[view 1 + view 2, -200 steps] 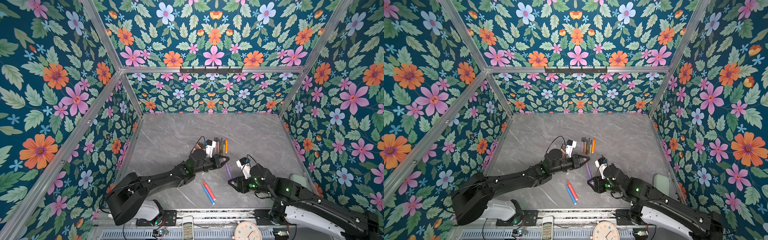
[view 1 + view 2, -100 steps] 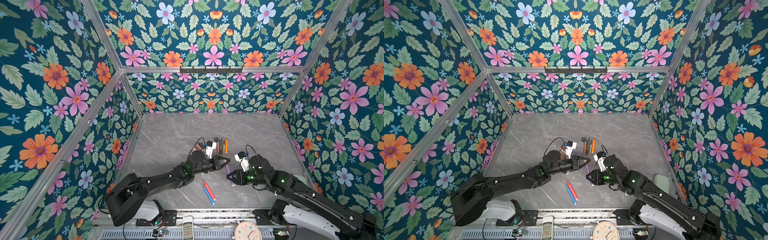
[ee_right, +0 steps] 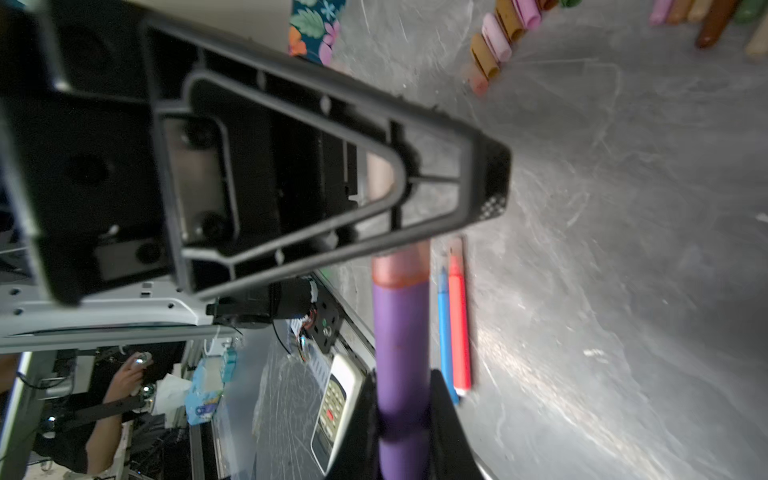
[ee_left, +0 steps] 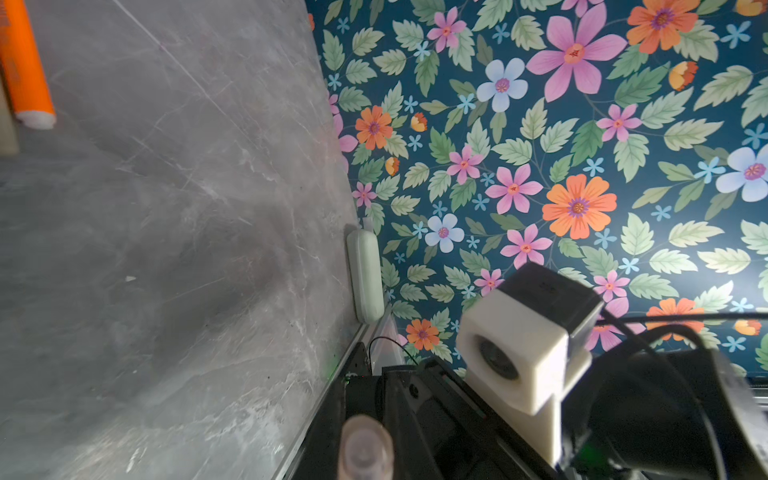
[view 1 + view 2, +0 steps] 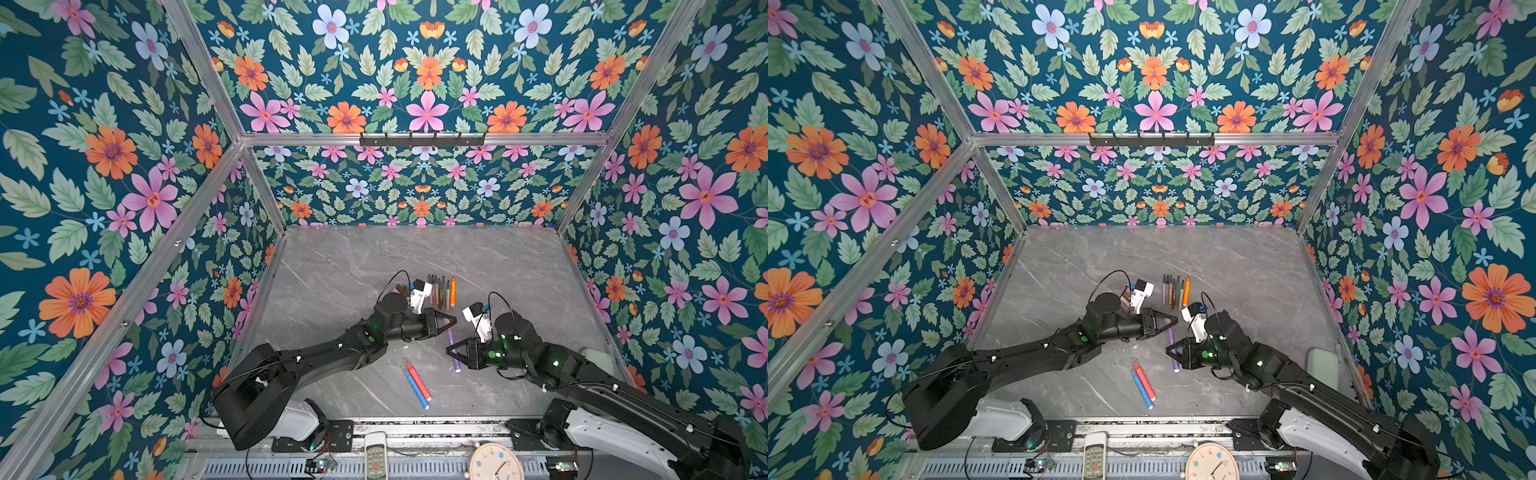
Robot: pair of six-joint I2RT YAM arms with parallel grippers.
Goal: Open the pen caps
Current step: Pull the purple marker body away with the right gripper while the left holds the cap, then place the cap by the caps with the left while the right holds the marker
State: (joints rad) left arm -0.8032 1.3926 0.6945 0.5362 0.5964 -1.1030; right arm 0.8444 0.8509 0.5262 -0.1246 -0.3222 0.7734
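- The step in hand, as I judge it, is pulling the cap off the purple pen [image 3: 401, 345]. That pen sits just on the robot's side of the row of pens [image 5: 441, 291] on the worktop [image 5: 353, 266], and it spans the gap between the two arms.
- The left pincer [image 5: 452, 321] is closed tight on the pen's pinkish translucent cap [image 3: 399, 270], which is the end nearer the row. The left wrist view looks straight at the cap's butt.
- The right pincer [image 5: 451, 354] is closed on the purple barrel at the end farther from the row, with a finger on each side.
- To do it well, draw the two pincers apart straight along the pen's length. A snap-fit cap is likely to bind if it is levered sideways.
- The smooth round barrel could slide through the right pincer, so that grip needs to be firm before the pull.
- A short pull is enough. That way the freed cap does not knock the row and the barrel does not swing into the red pen [image 5: 417, 380] or the blue pen [image 5: 417, 392]. Those two lie side by side, farther from the row than the purple one.
- The loose caps [image 3: 494, 45] lie in a cluster just beside the row, and the freed cap likely belongs there.
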